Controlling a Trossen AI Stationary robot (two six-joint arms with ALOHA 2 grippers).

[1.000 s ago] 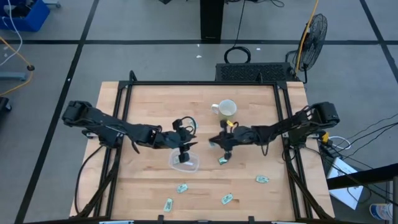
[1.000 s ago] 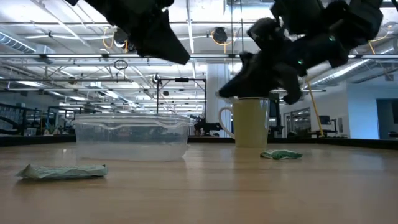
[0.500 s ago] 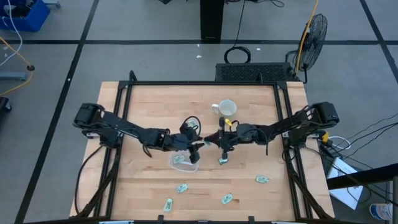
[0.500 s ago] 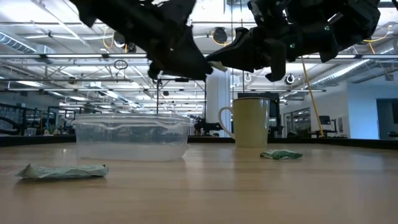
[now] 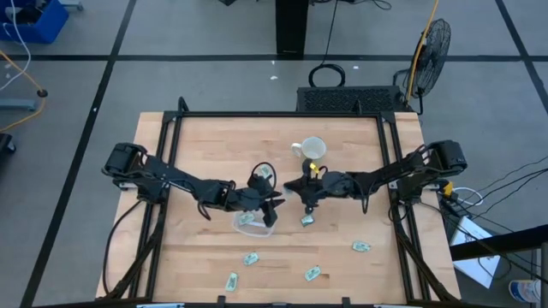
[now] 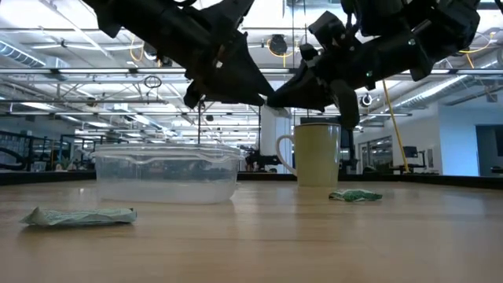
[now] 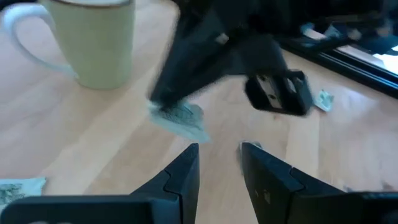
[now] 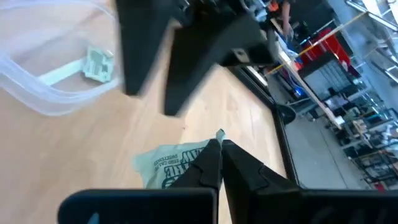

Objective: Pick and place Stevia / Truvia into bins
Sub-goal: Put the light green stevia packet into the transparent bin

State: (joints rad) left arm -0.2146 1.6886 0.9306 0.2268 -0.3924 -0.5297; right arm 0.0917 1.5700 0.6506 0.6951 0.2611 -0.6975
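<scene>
My right gripper is shut on a pale green Stevia packet, raised above the table between the clear bin and the white mug. My left gripper is open and points at the right gripper; its fingertips stand just short of the held packet. The two tips nearly meet in the low view, left gripper beside right gripper. One packet lies flat inside the bin. Another packet lies on the wood right of the bin. My right gripper pinches the packet between its two fingers by one end. The fingers slant down toward the table's left. The packet is lifted clear of the table, and the rest of it sticks out past the fingertips.
Several more packets lie flat near the table's near edge: one packet, a second packet, a third packet, and a fourth packet farther right. The mug stands upright toward the far side. Black frame rails run along the table's sides.
My left gripper has moved from above the bin toward the table's right, up to the right gripper. My right gripper rose a little, then dipped slightly, its tip swinging toward the table's left. The two tips now nearly meet.
</scene>
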